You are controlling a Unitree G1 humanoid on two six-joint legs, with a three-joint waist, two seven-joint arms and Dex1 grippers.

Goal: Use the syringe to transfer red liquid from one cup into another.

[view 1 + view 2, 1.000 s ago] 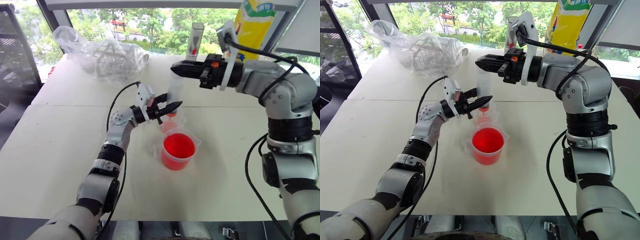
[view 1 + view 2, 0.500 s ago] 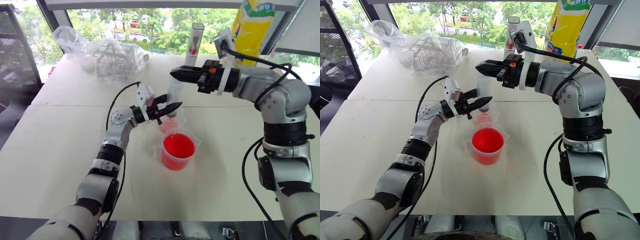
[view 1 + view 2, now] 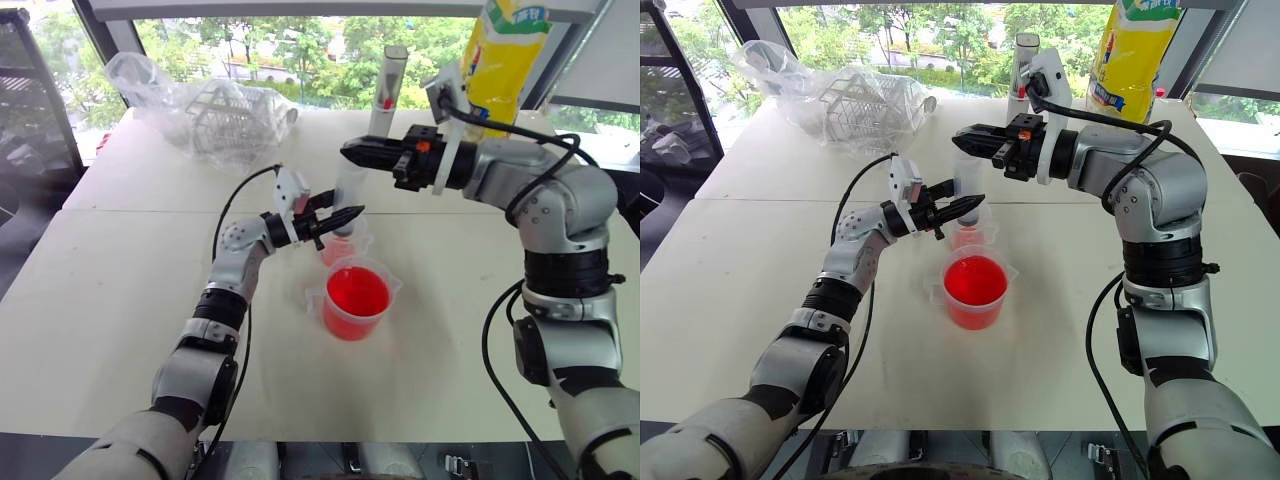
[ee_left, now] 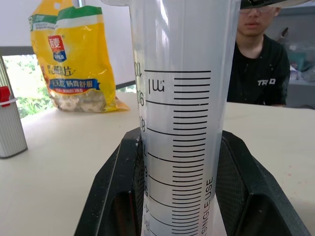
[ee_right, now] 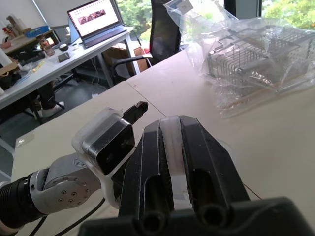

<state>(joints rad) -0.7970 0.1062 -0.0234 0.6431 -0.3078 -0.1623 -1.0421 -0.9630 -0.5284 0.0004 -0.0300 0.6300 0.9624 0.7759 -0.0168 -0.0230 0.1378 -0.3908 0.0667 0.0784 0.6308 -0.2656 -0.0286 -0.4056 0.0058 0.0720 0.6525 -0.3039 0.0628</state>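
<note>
a clear plastic bag (image 3: 200,110) holding a wire basket lay at the far left of the white table (image 3: 100,290). the left gripper (image 3: 345,214) reached in from the left, its black fingers pinched on the barrel of the syringe (image 3: 349,192), which stood upright over the smaller cup (image 3: 340,245); in the left wrist view the graduated barrel (image 4: 179,123) sat between the two fingers (image 4: 115,191). the smaller cup stood just behind the larger beaker (image 3: 357,300), the two close enough that contact could not be judged. the beaker was nearly full of red liquid (image 3: 358,292), and a little red showed in the smaller cup as well. the syringe's lower end showed below the left fingers. above the barrel, the right gripper (image 3: 352,151) came in level from the right, fingers pressed together on the plunger's top; the right wrist view showed a pale strip (image 5: 172,147) clamped between them. farther back stood a grey cylinder (image 3: 390,85) and, to its right, a yellow bag (image 3: 505,50). a person in a dark shirt (image 4: 258,73) sat beyond the table.
</note>
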